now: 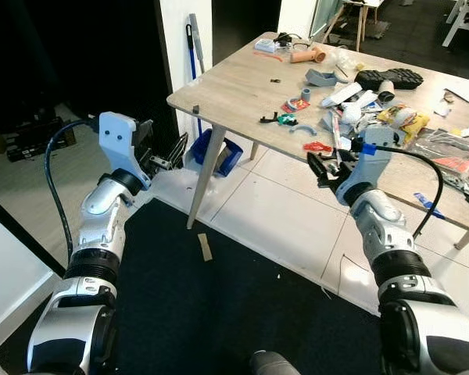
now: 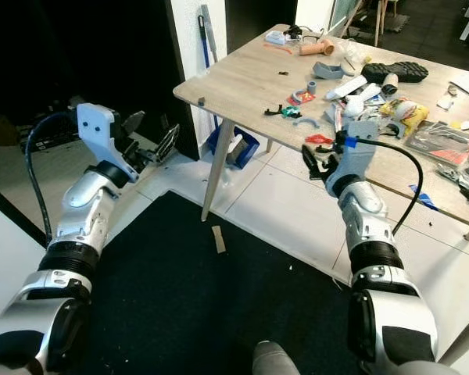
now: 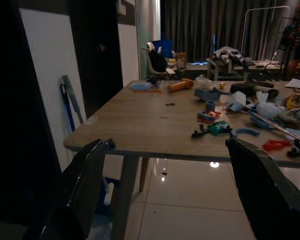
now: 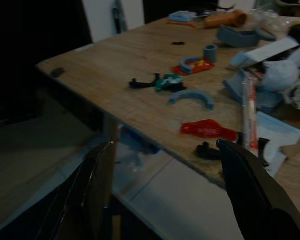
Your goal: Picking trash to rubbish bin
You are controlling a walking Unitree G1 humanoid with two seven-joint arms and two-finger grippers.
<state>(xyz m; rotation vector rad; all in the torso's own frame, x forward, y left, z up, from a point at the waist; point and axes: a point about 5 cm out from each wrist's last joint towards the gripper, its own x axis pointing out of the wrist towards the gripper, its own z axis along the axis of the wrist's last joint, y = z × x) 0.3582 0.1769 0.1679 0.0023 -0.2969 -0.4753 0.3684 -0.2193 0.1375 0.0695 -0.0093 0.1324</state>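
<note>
**Me:** Along the near edge of the counter (image 1: 234, 94) was where the trash lay, so I had the right gripper (image 1: 322, 166) raised just short of that edge with its jaws spread and nothing between them. The closest piece was a red wrapper (image 4: 208, 129), flat on the wood, with a small black clip (image 4: 208, 151) just beside it at the very lip.

**Partner:** And the left arm?

**Me:** The left gripper (image 1: 169, 155) was up beside the counter's corner, jaws spread too, holding nothing. Below it, behind the counter leg (image 1: 205, 168), sat a blue bin (image 1: 217, 154) on the floor, which I took for the rubbish bin.

**Partner:** How would you have gone about the pick?

**Me:** I judged the wrapper thin and limp, so a pinch from above risked sliding off it. Better, I thought, to come in low over the edge, set one finger on the wood beyond it, and close slowly so it buckled upward into the jaws. I'd have kept clear of the grey curved part (image 4: 192, 96) and the green-and-black piece (image 4: 162, 81) nearby, since a nudge could knock them off.

**Partner:** Anything underfoot?

**Me:** A wooden scrap (image 1: 205, 247) lay on the dark mat (image 1: 219, 312) near the leg.
</note>
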